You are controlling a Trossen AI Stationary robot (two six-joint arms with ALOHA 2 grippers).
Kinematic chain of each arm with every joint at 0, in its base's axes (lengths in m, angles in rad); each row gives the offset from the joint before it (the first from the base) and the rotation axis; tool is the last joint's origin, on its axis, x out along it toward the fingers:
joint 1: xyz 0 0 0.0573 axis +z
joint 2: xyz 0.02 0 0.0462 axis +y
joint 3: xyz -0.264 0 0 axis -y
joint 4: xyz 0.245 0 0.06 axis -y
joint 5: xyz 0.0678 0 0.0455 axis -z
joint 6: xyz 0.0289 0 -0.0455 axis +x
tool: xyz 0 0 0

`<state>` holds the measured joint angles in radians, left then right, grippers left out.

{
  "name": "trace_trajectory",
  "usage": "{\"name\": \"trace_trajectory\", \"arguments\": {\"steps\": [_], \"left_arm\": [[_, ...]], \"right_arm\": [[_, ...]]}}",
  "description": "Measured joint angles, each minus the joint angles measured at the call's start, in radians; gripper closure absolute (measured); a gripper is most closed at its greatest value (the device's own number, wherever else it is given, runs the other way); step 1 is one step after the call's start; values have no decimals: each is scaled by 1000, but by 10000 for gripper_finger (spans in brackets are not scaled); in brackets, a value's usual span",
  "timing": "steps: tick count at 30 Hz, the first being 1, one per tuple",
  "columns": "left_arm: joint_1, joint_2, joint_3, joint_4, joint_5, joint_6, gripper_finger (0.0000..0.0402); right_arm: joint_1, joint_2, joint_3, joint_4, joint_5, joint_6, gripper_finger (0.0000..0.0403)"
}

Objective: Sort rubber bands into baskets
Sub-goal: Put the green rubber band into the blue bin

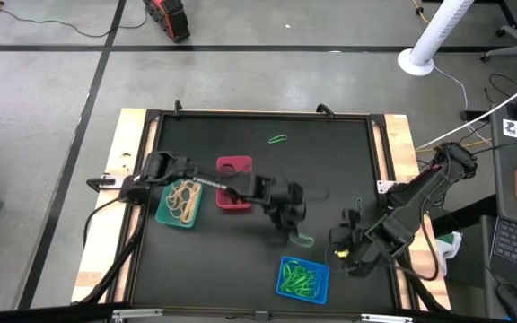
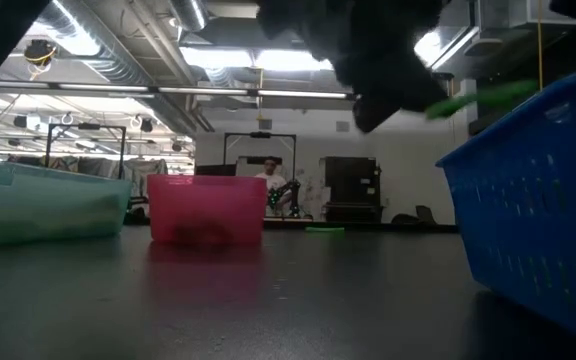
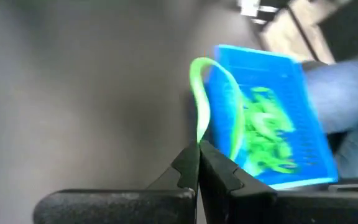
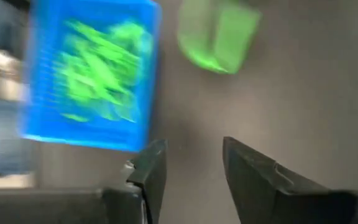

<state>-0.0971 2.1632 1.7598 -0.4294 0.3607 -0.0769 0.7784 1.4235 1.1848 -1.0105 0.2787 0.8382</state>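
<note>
Most bright green rubber loops already lie in the blue plastic basket [image 1: 303, 279]; tan ones fill the teal basket [image 1: 179, 203]. The left gripper [image 3: 199, 155] pinches one green rubber band [image 3: 205, 93] beside the blue basket, while another green band [image 1: 278, 139] waits far across the table. The right gripper [image 4: 191, 162], near the blue basket, stands open and empty.

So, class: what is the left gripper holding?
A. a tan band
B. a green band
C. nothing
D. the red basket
B: the left gripper is shut on a green band, which loops up from its fingertips near the blue basket.
</note>
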Motion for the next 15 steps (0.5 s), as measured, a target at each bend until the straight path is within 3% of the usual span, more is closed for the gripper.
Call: {"name": "trace_trajectory", "arguments": {"steps": [5,9,15], "left_arm": [[-105,0,9,44,0,-8,401],[-173,0,9,92,-61,-27,401],[-239,0,10,128,-214,-22,401]], "right_arm": [[0,0,-2,-216,62,118,246],[1,0,-42,-247,115,181,246],[0,0,-140,-215,37,205,246]]}}
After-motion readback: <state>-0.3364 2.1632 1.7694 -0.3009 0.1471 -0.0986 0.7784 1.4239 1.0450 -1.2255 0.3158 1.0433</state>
